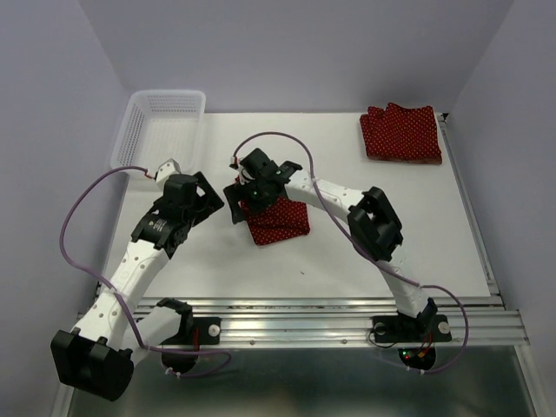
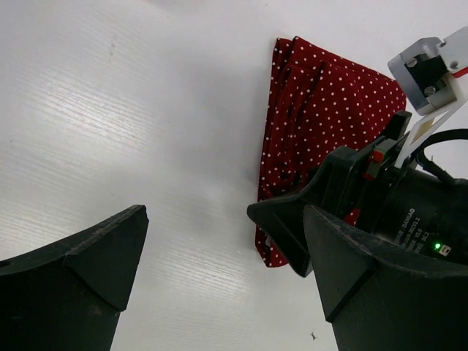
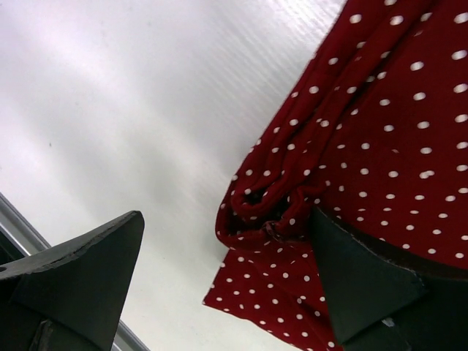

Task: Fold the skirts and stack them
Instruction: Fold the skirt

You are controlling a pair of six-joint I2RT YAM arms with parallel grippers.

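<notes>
Folded dotted skirt (image 1: 280, 221) lies mid-desk. Right fingers (image 3: 80, 270) are spread wide and released, one touching the skirt's edge, the other over bare desk (image 1: 347, 261). Left fingers (image 2: 88, 256) are spread too, gripping nothing, just beside the skirt. Folded dotted pile (image 1: 401, 132) at far right corner, basket (image 1: 161, 122) at far left corner.

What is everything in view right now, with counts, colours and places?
folded dark red white-dotted cloth skirt: one, table centre, at the right gripper.
pile of folded dark red white-dotted skirts: one pile, far right corner; layer count unclear.
white plastic lattice basket: one, far left corner.
white table: one, under everything.
left gripper: one, black, open, over bare table left of the centre skirt.
right gripper: one, black, open, at that skirt's folded edge.
</notes>
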